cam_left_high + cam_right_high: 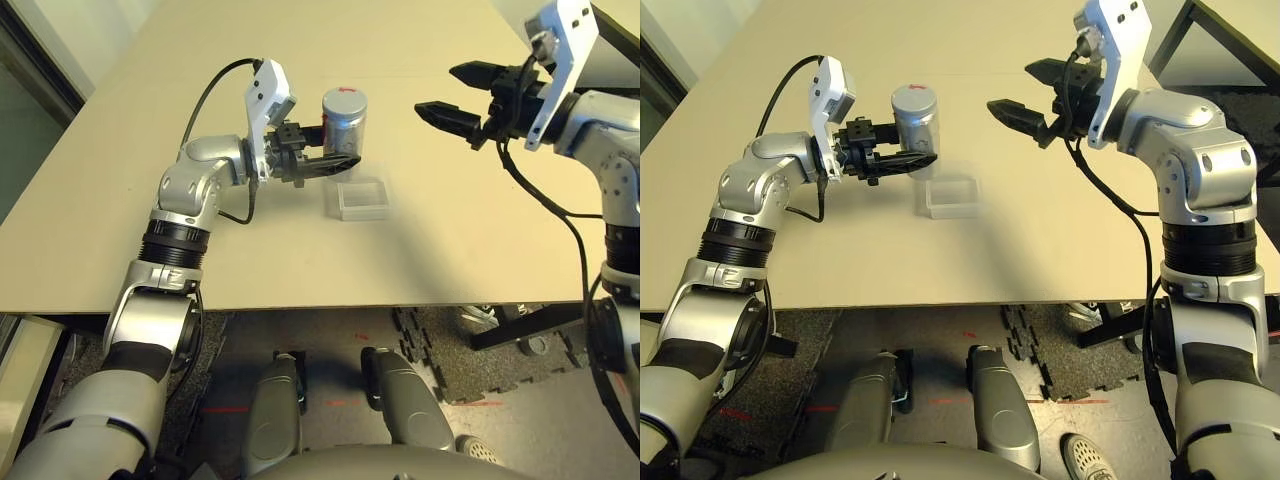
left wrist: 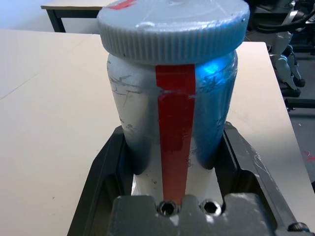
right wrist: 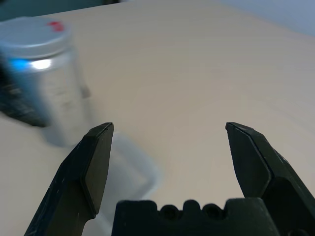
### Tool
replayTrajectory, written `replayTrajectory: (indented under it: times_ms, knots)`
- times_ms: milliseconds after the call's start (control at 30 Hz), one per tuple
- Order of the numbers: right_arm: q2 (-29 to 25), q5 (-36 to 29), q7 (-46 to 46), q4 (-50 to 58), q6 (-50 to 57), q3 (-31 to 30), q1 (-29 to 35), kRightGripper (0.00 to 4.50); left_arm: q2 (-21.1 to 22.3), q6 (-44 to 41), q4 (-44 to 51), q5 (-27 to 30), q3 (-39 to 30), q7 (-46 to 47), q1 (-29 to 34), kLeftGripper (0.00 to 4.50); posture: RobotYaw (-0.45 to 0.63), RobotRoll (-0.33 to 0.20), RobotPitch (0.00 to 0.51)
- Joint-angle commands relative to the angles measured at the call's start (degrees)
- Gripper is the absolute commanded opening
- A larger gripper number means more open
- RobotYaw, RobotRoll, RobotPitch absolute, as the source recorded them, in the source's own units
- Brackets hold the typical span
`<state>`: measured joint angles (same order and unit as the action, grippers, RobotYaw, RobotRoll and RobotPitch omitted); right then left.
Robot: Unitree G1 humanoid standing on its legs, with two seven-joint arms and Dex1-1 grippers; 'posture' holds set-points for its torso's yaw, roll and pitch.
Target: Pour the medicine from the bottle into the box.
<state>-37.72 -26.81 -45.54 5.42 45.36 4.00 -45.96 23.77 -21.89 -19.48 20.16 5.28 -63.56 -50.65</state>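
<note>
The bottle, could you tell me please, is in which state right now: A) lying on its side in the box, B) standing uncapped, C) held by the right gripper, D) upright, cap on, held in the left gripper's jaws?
D: the bottle stands upright with its cap on, clamped low down by the left gripper, beside the box.

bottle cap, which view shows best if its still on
The left wrist view: the ribbed cap sits on the bottle, close up. Both eye views show the capped bottle small, held by the left gripper. The right wrist view shows it blurred.
</note>
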Motion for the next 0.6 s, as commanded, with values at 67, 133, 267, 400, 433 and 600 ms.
replayTrajectory:
  times_ms: [67, 133, 267, 400, 433, 600]
  knots:
    - [3.57, -3.99, 1.37, 5.56, 3.84, -0.99, -1.31, 4.5, -0.46, 1.42, -2.85, -0.91, 0.29, -0.84, -0.99, 2.46, -0.18, 0.0, 0.153]
    - [5.05, -4.14, 2.26, 5.87, 4.25, -1.48, -2.13, 4.5, -0.71, 1.84, -3.5, -1.08, 0.44, -1.03, -1.34, 2.46, -0.18, 0.0, 0.152]
    - [8.07, -4.16, 3.77, 5.45, 4.53, -2.84, -4.11, 4.5, -1.21, 2.53, -4.2, -1.3, 0.82, -1.23, -1.69, 2.46, -0.18, 0.0, 0.152]
    - [9.79, -2.92, 4.4, 3.59, 3.41, -4.53, -5.68, 4.5, -1.68, 2.76, -4.28, -1.37, 0.98, -1.13, -1.69, 2.46, -0.19, 0.0, 0.152]
    - [10.08, -2.75, 4.4, 3.23, 3.21, -4.91, -5.94, 4.5, -1.8, 2.77, -4.22, -1.39, 1.01, -1.09, -1.63, 2.46, -0.19, 0.0, 0.152]
    - [11.05, -2.88, 3.22, 2.12, 2.5, -6.49, -6.67, 4.5, -2.39, 2.73, -3.8, -1.55, 0.91, -0.82, -1.36, 2.46, -0.17, 0.0, 0.153]
